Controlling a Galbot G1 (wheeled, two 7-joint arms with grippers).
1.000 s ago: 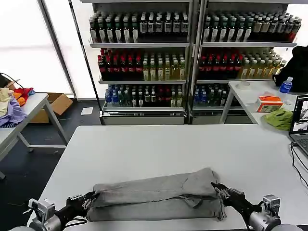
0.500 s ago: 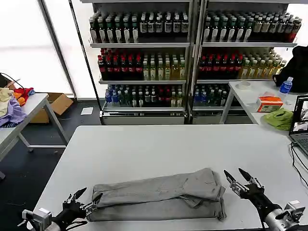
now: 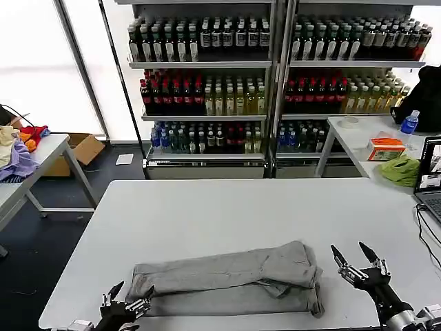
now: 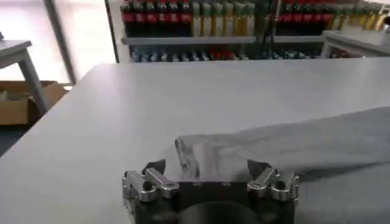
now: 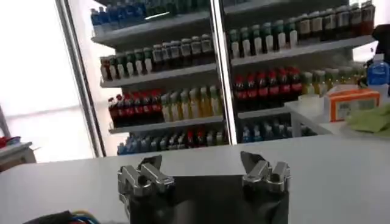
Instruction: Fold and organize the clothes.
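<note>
One light grey cotton garment [image 3: 231,279], folded into a long, rumpled band, lies across the near part of the white rectangular table [image 3: 227,207] in my head view. Its long side runs along the near table edge, and one folded layer rests on top of another. I cannot make out a chest print or collar from here.

My left gripper [image 3: 127,298] sits low at the near left corner of the table, just beside the left end of the grey garment. Its jaws are spread apart and hold nothing. From the left wrist camera I see the same gripper [image 4: 210,171] with both fingers parted, and the rolled end of the garment [image 4: 286,149] lies on the table just beyond them, not pinched.

My right gripper [image 3: 353,254] hovers off the right end of the garment, near it but apart. Its two dark pointed fingers [image 3: 336,254] are spread wide and empty. In the right wrist camera its fingers [image 5: 141,168] stand well apart with nothing between them.

Behind the table, tall metal shelving racks [image 3: 275,83] carry rows of bottled drinks. A side table on the right holds a lime-green cloth [image 3: 402,169] and an orange box [image 3: 385,148].
</note>
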